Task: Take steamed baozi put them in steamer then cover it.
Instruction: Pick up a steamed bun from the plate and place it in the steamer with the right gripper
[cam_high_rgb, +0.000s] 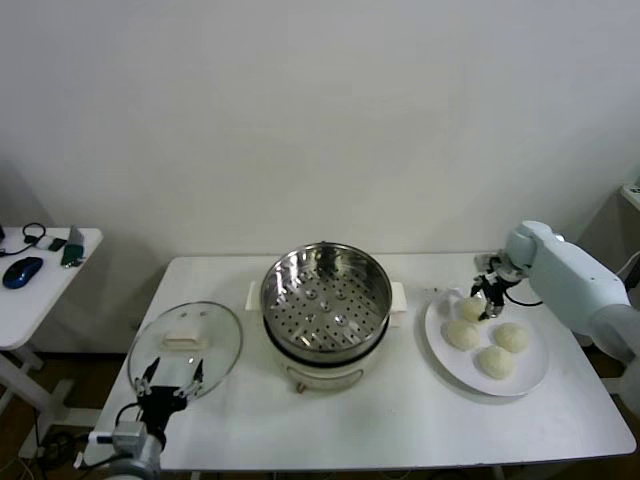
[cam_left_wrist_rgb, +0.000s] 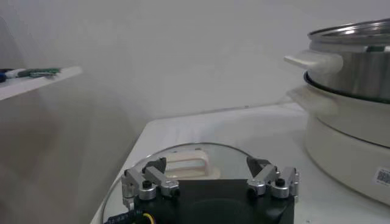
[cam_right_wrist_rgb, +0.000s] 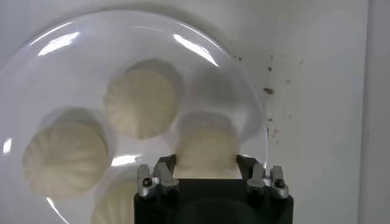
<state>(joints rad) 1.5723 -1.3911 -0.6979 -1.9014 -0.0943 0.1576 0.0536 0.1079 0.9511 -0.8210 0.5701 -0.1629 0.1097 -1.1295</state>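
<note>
White table: right gripper (cam_right_wrist_rgb: 206, 173) closed on a baozi (cam_right_wrist_rgb: 206, 149); left gripper (cam_left_wrist_rgb: 210, 179) spread.

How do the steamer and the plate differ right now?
The steamer is a deep shiny steel pot on a white base, mid-table; the plate is flat and white, to its right. The steamer's perforated tray holds nothing; the plate carries all four baozi, the right gripper over one. Both are round and uncovered.

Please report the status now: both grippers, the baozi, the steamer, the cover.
Right gripper closed on one baozi on plate. Left gripper open, over cover on table. Steamer uncovered, no baozi inside.
</note>
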